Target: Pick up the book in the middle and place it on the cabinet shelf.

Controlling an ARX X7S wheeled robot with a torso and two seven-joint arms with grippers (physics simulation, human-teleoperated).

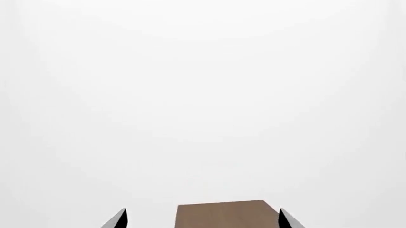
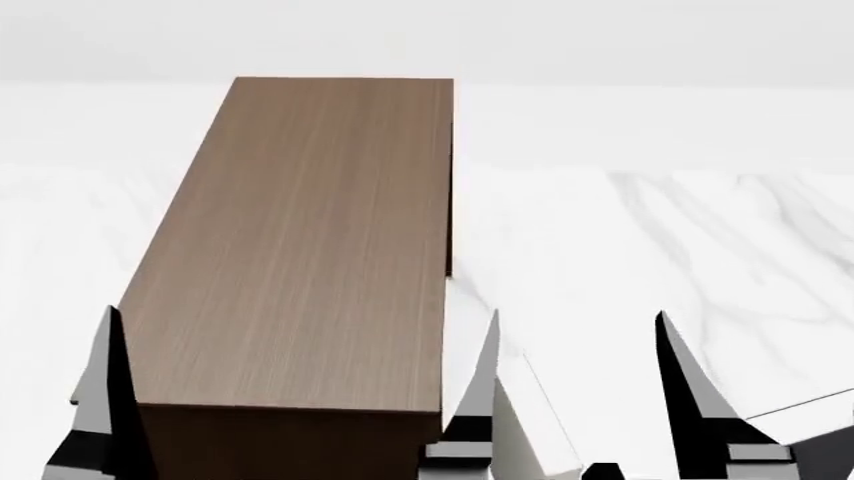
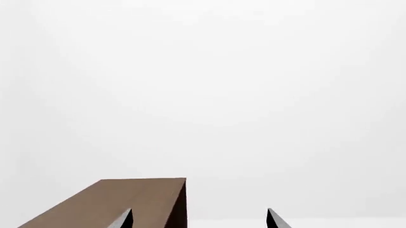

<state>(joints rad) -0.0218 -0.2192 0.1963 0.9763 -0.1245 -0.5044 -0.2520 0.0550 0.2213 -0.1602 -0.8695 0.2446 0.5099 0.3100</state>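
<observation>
The head view showed the cabinet shelf [image 2: 314,240], a long brown wood-grain slab filling the left and center of the frame, its long axis running from the bottom edge up toward the top. It lay bare. The left gripper [image 2: 294,400] stood by the cabinet's near left corner at the bottom left of the frame, fingers spread wide apart and grasping nothing. The right gripper [image 2: 581,400] stood at the bottom center-right, just beside the cabinet's right edge, over pale marbled floor [image 2: 667,230], likewise spread and empty.

The book could not be made out with any certainty. Whitish flat shapes [image 2: 801,415] lay at the bottom right, partly cut off; whether any was the book could not be told. If so, it lay right of the cabinet, nearer the right gripper.

Both wrist views showed mostly blank white.
</observation>
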